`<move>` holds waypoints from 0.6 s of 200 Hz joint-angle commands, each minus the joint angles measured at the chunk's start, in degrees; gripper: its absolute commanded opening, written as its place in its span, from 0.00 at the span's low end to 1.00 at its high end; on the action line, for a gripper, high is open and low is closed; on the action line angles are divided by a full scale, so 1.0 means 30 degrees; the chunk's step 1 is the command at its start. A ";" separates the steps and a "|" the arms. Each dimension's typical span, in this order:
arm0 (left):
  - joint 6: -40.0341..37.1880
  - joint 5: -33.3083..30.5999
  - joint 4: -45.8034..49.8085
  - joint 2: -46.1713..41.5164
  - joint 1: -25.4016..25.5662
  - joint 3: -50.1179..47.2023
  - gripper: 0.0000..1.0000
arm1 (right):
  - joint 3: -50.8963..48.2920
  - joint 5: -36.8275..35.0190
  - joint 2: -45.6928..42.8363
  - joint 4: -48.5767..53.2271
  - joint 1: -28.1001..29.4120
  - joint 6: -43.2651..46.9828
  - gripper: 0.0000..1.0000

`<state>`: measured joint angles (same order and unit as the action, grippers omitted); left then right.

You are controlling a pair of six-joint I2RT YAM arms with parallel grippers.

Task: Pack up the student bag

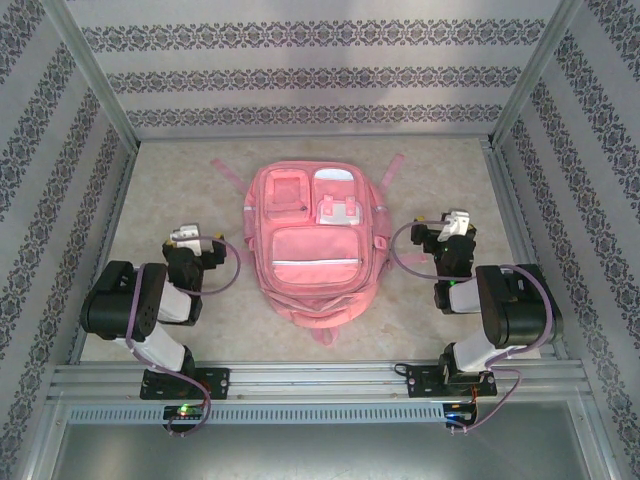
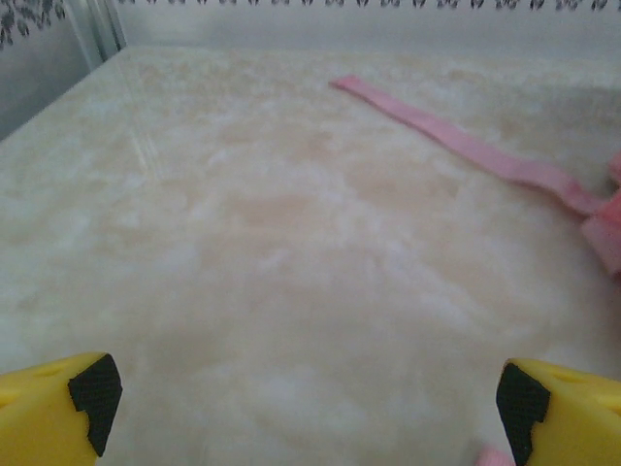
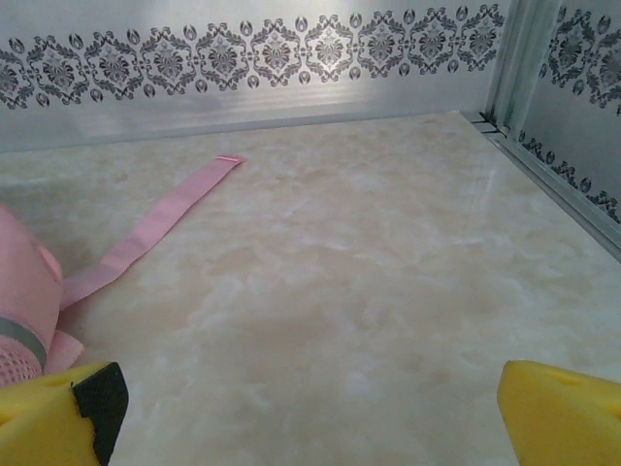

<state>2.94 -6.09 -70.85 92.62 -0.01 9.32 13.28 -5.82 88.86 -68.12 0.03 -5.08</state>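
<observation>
The student bag (image 1: pixel 309 238), a pink backpack with pale panels and zipped front pockets, lies flat in the middle of the table, front side up. My left gripper (image 1: pixel 186 236) sits to the bag's left, and its yellow fingers (image 2: pixel 58 408) stand open over bare table. My right gripper (image 1: pixel 458 222) sits to the bag's right, open as well, with nothing between its fingers (image 3: pixel 558 417). One pink strap (image 2: pixel 466 146) trails across the table in the left wrist view. Another strap (image 3: pixel 155 228) runs from the bag's edge (image 3: pixel 24 301) in the right wrist view.
The marble-patterned table (image 1: pixel 180 180) is enclosed by patterned walls (image 1: pixel 300 80) with metal corner posts (image 3: pixel 509 58). An aluminium rail (image 1: pixel 320 380) along the near edge carries both arm bases. Bare table lies on each side of the bag.
</observation>
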 commanded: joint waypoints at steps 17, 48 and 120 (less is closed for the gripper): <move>-0.0279 0.0326 -0.3596 0.0076 0.0062 -0.0470 1.00 | -0.1817 -0.0492 -0.0114 -0.3467 0.0143 0.0368 0.98; -0.0308 0.0268 -0.3601 0.0094 0.0048 -0.0412 1.00 | -0.1749 -0.0138 0.0173 -0.3751 0.0180 0.0492 0.98; -0.0365 0.0330 -0.3616 0.0097 0.0062 -0.0410 1.00 | -0.1468 -0.1543 0.0410 -0.3639 0.0048 -0.0240 0.98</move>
<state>2.83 -6.04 -78.13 92.75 -0.01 8.23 8.40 -8.88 89.71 -76.58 0.14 -4.60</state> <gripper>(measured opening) 0.998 0.978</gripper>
